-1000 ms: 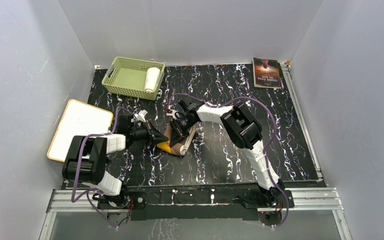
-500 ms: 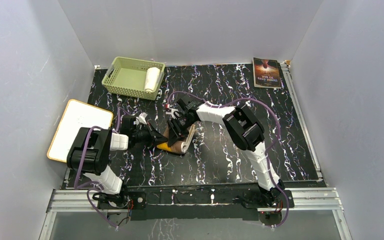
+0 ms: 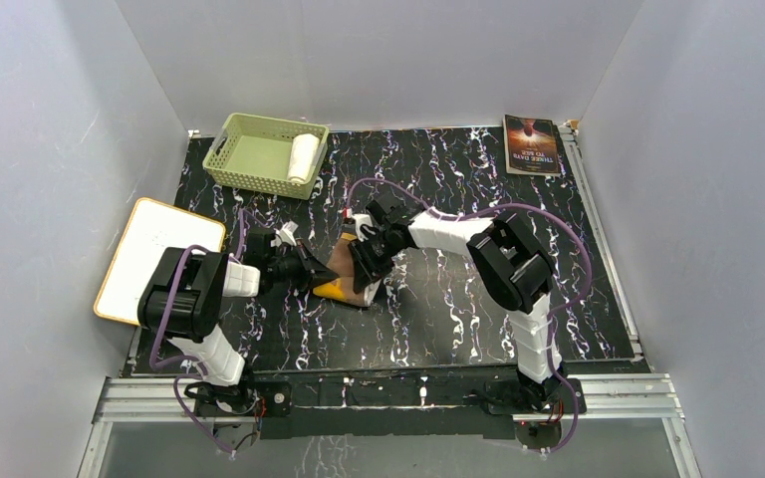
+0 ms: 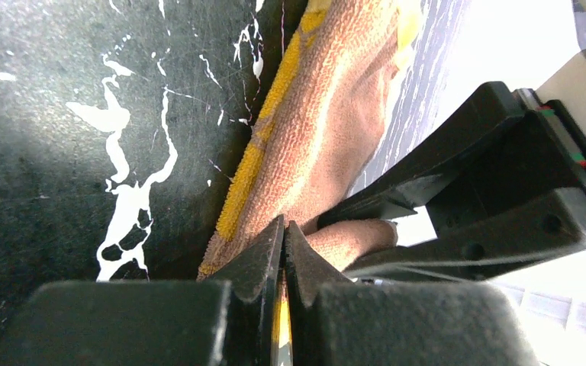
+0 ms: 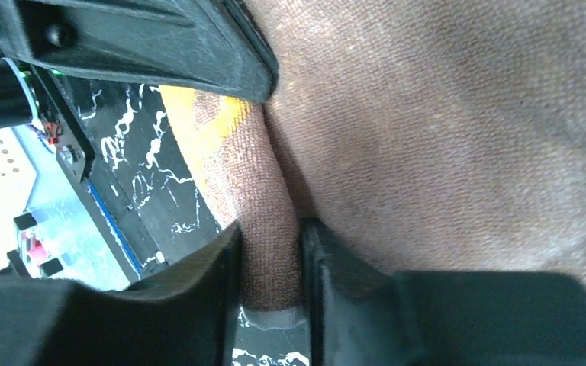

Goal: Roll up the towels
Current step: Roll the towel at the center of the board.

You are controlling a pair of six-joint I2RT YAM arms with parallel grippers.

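Black, white-veined tabletop between pale grey walls is carrying two towels. One, the brown towel [image 3: 343, 271] with the orange-yellow print, is lying bunched just toward nine o'clock of the table's middle, neither flat nor a tidy cylinder.

Both grippers are meeting on it. From its nine o'clock side the left gripper [image 3: 315, 276] is lying low along the surface, forearm pointing toward three o'clock and elbow folded back near the base. Its jaws are pressed tight together on the towel's yellow-edged corner, a sliver of yellow cloth showing between them in the left wrist view [image 4: 283, 229]. From the one o'clock side the right gripper [image 3: 368, 267] is tilting down onto the cloth, its arm arching high from five o'clock and bending across. Its jaws are standing apart, straddling a raised fold of brown cloth [image 5: 268, 232].

One pale green basket [image 3: 244, 181] is sitting at eleven o'clock, holding the white towel [image 3: 304, 156], rolled, against its right wall. One white board [image 3: 154, 254] is leaning at nine o'clock, and one book [image 3: 532, 144] is lying at one o'clock.
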